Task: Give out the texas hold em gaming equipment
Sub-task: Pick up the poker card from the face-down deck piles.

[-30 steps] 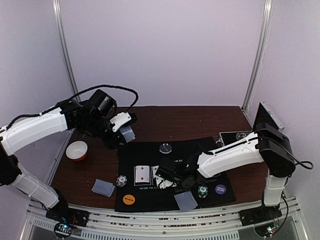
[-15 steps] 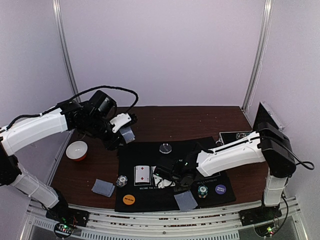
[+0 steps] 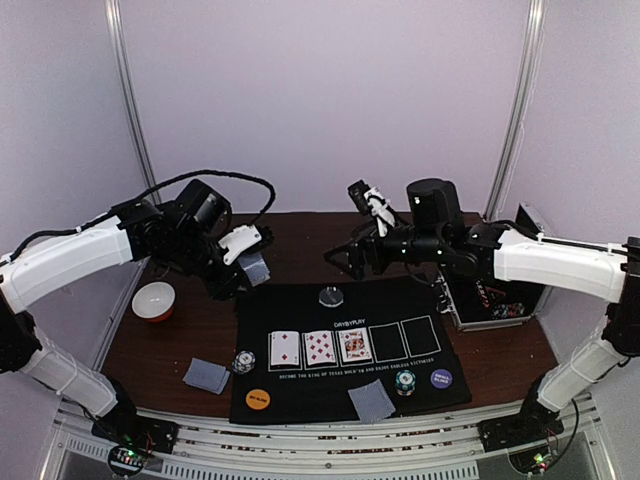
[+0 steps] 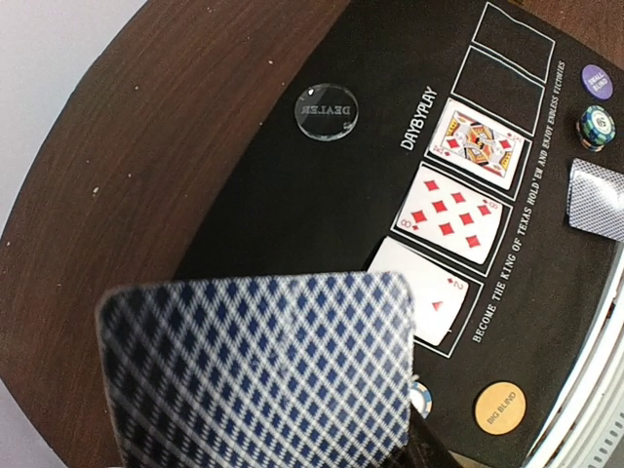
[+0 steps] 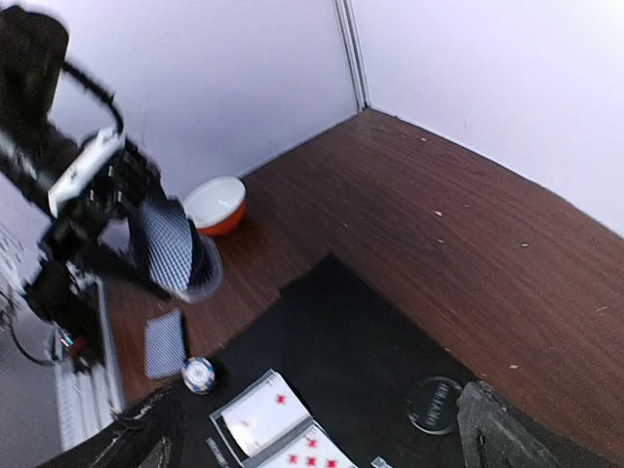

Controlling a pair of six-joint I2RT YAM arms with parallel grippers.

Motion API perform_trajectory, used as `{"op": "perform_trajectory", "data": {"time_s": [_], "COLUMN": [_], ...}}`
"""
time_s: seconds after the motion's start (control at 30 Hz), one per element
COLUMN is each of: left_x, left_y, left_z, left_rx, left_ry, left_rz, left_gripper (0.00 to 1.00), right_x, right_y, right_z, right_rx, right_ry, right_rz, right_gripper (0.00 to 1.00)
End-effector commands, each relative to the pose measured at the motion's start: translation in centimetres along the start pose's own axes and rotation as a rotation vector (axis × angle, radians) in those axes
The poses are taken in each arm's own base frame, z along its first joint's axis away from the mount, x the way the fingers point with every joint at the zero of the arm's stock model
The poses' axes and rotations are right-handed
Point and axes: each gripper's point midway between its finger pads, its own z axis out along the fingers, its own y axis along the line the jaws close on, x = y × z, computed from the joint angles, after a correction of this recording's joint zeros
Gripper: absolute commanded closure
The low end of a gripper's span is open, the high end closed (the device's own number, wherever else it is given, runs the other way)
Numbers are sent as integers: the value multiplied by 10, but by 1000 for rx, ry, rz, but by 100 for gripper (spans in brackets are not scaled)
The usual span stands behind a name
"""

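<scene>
My left gripper (image 3: pixel 243 270) is shut on a deck of blue-checked playing cards (image 4: pixel 263 370), held above the mat's back-left corner. Three cards lie face up in the mat's first outlines (image 3: pixel 284 349) (image 3: pixel 319 347) (image 3: pixel 354 345). The clear dealer disc (image 3: pixel 331 296) rests at the mat's back edge. Chip stacks (image 3: pixel 241 361) (image 3: pixel 404 381), an orange disc (image 3: pixel 258 398) and a purple disc (image 3: pixel 441 379) sit along the front. Face-down cards lie at the front left (image 3: pixel 206 375) and the front middle (image 3: pixel 372 400). My right gripper (image 3: pixel 347 257) hangs open and empty, high above the dealer disc (image 5: pixel 436 404).
The black mat (image 3: pixel 300 310) has two bare outlines on its right. An orange-and-white bowl (image 3: pixel 153 300) stands on the table at the left. The silver case (image 3: pixel 490 292) lies open at the right, under my right arm.
My right gripper opened, leaving a third face-up card in its outline, then rose and swung back high over the mat's rear. The left arm and its deck stayed put.
</scene>
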Motion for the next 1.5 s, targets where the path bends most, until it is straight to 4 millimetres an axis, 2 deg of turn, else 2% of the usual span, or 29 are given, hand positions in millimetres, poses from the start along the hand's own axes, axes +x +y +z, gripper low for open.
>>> {"op": "perform_trajectory", "data": {"time_s": [0.0,0.17,0.37,0.47,0.7,0.83,1.0,1.47], "left_x": [-13,-16,-17,-17,-16,-16,-14,-12], "left_y": [-1,-2,-4,-3,-3,-3,-3,0], "left_z": [-10,-13,-14,-14,-13,-14,-14,-11], "left_rx": [10,19,26,24,25,25,21,4], "left_ry": [-70,-82,-86,-85,-84,-86,-84,-72], "left_rz": [23,25,31,31,32,33,35,28], "left_gripper": [59,60,60,60,60,60,60,60], "right_x": [-28,-36,-32,-23,-11,-11,-10,-11], "right_y": [37,39,55,57,70,60,49,53], "right_z": [27,64,100,119,140,138,126,112], "right_rx": [-312,-350,-393,-392,-400,-350,-311,-312], "right_ry": [-79,-55,-12,23,70,65,65,110], "right_rz": [272,297,275,277,228,232,237,195], "right_gripper": [0,3,3,4,8,18,41,96]}}
